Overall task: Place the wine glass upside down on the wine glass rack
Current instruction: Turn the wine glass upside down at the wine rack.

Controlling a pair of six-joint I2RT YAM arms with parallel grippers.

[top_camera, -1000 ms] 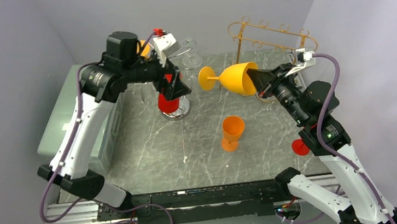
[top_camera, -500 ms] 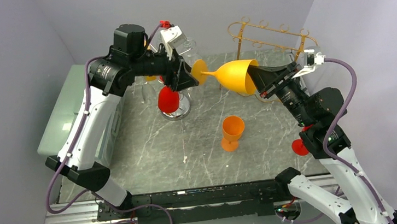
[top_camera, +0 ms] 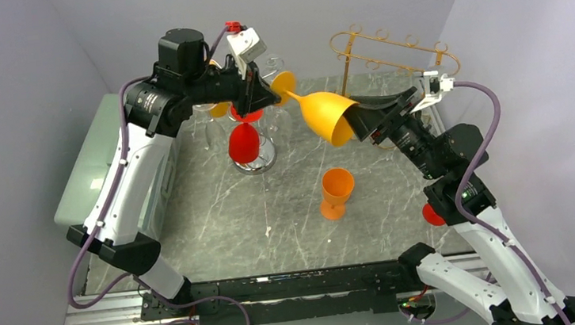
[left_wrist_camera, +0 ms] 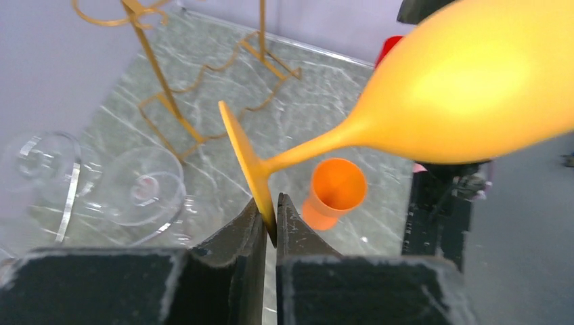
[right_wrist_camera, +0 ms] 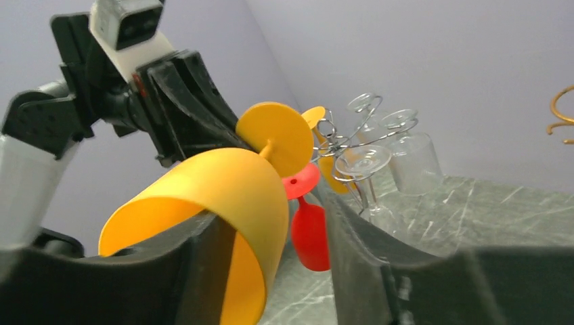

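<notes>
Over the table's (top_camera: 217, 209) 12 o'clock side the wine glass (top_camera: 326, 115) is held tilted. Its foot is pinched edge-on by the left gripper (left_wrist_camera: 270, 206); the right gripper (top_camera: 360, 120) is parted around the bowl rim (a gap shows beside one finger). So thin a pinch could be levered loose and the glass dropped. The chrome rack (top_camera: 262, 163) crowds 10 o'clock, the gold rack (top_camera: 392, 45) 1; room is left toward 6.

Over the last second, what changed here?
The left gripper swung right from above the red plastic wine glass and closed on the foot of the yellow plastic wine glass, tipping that foot up and back. The right gripper, at the bowl's rim, parted its jaws. The red glass, orange plastic goblet and gold wire rack stayed put.
</notes>
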